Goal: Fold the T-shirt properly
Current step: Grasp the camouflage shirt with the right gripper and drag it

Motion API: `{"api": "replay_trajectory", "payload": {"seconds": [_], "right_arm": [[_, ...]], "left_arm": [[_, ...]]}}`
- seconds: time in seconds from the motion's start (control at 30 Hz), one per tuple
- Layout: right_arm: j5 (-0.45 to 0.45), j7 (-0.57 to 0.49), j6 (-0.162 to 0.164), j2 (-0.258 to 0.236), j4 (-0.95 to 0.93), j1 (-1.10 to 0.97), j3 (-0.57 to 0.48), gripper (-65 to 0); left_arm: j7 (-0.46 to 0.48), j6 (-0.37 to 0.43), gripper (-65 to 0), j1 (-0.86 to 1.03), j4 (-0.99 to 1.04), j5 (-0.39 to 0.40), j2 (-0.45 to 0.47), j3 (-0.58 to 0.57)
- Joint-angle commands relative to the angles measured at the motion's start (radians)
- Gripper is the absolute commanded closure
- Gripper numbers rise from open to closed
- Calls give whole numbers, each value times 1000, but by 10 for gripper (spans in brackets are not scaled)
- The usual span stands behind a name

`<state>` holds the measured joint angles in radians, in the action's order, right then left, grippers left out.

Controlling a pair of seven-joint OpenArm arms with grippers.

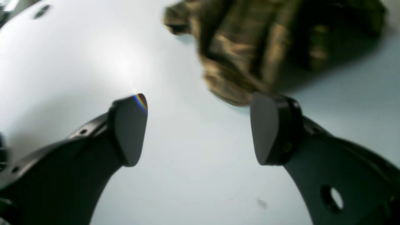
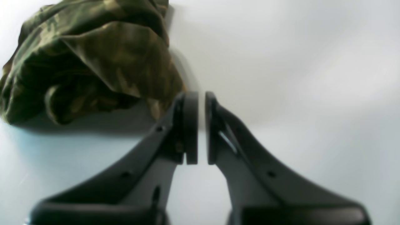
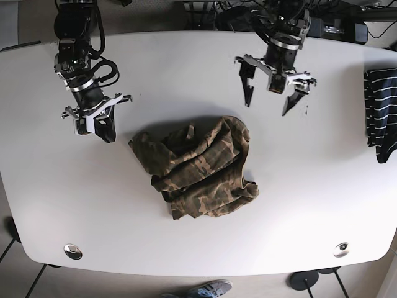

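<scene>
A camouflage T-shirt (image 3: pixel 198 164) lies crumpled in a heap in the middle of the white table (image 3: pixel 310 186). My left gripper (image 3: pixel 267 107) hovers beyond the shirt's far right side, open wide and empty. In the left wrist view the gripper (image 1: pixel 198 128) has its pads far apart, with the shirt (image 1: pixel 250 47) just past the right fingertip. My right gripper (image 3: pixel 104 131) is to the left of the shirt, shut and empty. In the right wrist view the gripper (image 2: pixel 201 125) has its pads nearly touching, with the shirt (image 2: pixel 90 59) ahead on the left.
A dark striped garment (image 3: pixel 379 112) lies at the table's right edge. Two metal grommets (image 3: pixel 72 251) (image 3: pixel 340 248) sit near the front corners. A shoe (image 3: pixel 208 290) shows below the front edge.
</scene>
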<state>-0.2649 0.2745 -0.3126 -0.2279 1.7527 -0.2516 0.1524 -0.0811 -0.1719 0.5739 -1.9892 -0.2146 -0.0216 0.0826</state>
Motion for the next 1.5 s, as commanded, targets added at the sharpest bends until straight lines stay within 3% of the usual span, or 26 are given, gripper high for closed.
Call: {"api": "replay_trajectory", "payload": {"seconds": [0.03,0.1,0.2,0.33,0.57,0.6,0.63,0.67,0.7,0.73,0.8,0.87,1.0,1.1,1.37,1.43,1.5], "right_arm": [[-4,-14,-10,-15,-23,59,-61,-44],[-9,36,-10,-15,-47,111,-89,-130],[-12,107,-10,-5,-102,193,-93,-339],[-4,122,-10,14,-195,266,-142,-425],[-10,113,-10,25,-419,387,-224,-404],[-12,113,-32,25,-419,387,-225,-308],[-12,113,-82,37,-419,387,-219,-146],[-12,119,-104,42,-417,384,-218,-30],[-12,121,-119,43,-415,381,-216,-14],[-12,121,-124,43,-397,366,-215,-51],[-12,121,-129,48,-297,286,-165,-16],[-12,121,-127,49,-195,212,-142,-21],[-3,121,-122,43,40,8,-141,-19],[-9,121,-124,32,158,-151,-101,-19],[-12,113,-135,49,206,-398,97,-19],[-12,113,-179,51,206,-437,134,-21],[-12,113,-188,52,206,-440,149,-29]], "left_arm": [[31,-2,-483,-30,-18,57,-7,32],[28,-4,-485,-64,-18,80,-5,53],[-50,-5,-485,-82,-18,82,-5,58],[-50,-5,-482,-81,-18,82,-5,59],[-50,-5,-479,-78,-8,82,-5,61],[-50,-5,-479,-81,-8,82,-5,61],[-52,-5,-479,-82,-6,80,-5,61],[-52,-5,-479,-82,-6,80,-5,61],[-52,-5,-479,-82,-6,80,-5,61],[-52,-5,-479,-84,-6,80,-5,61],[-52,-5,-478,-98,-5,82,13,61],[-52,-5,-478,-102,3,96,19,61],[-52,-5,-478,-111,26,197,58,61],[-53,-5,-478,-133,47,211,64,61],[-53,-5,-478,-160,112,215,68,87],[-53,-5,-478,-168,138,215,68,107],[-53,-5,-478,-179,147,215,68,116]]}}
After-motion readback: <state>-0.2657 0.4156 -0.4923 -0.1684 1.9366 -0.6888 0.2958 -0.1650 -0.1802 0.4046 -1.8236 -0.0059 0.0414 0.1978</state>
